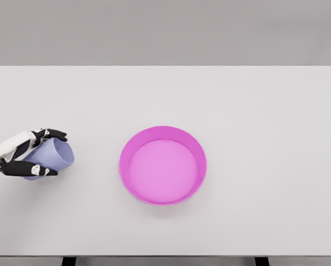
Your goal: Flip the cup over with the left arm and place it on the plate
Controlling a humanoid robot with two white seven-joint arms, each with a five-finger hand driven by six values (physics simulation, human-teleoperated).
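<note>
The grasp looks made: the left hand (27,155) wraps the cup (50,158) at the far left of the worktop (254,111), with dark fingers (53,133) curled over its upper side and others closed along its lower side. The cup lies tilted, with one round end toward the plate (163,173); whether that end is the mouth or the base I cannot tell, so how far the flip has gone is unclear. It also cannot be made out whether the cup is lifted clear of the worktop or touches it. What is plainly left is the carry to the right and the set-down, since the plate sits well apart from the cup, near the middle of the worktop, with nothing in it. The right arm is out of view.

The cup is pale lavender, smooth and matte, a short tapered cylinder with no handle showing. The plate is bright magenta, round, with a raised sloping wall and a flat, paler pink floor, more a shallow dish than a flat plate. The worktop is plain white and even, without texture. The hand has white shell segments over black joints.
</note>
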